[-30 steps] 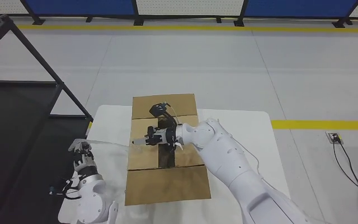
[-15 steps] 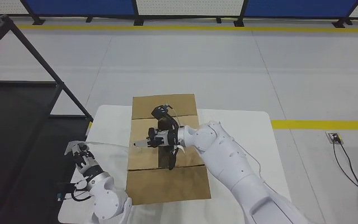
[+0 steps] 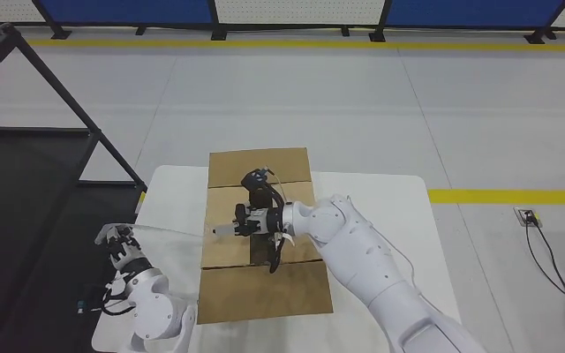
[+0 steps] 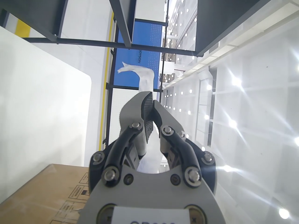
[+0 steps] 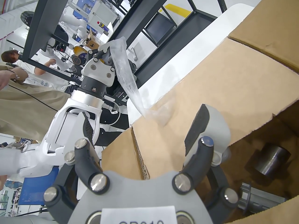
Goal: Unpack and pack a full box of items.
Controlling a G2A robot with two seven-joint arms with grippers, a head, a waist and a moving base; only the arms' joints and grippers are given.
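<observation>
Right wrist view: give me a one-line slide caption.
Open right gripper at the cardboard box flap; left gripper holds a clear plastic strip stretched from the box.

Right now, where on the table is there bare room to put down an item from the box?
The widest bare patch of table lies between the box and the far right corner. Left of the box is bare too, but the plastic strip held by the left gripper crosses it. The box top is crowded: the right gripper hangs over it.
</observation>
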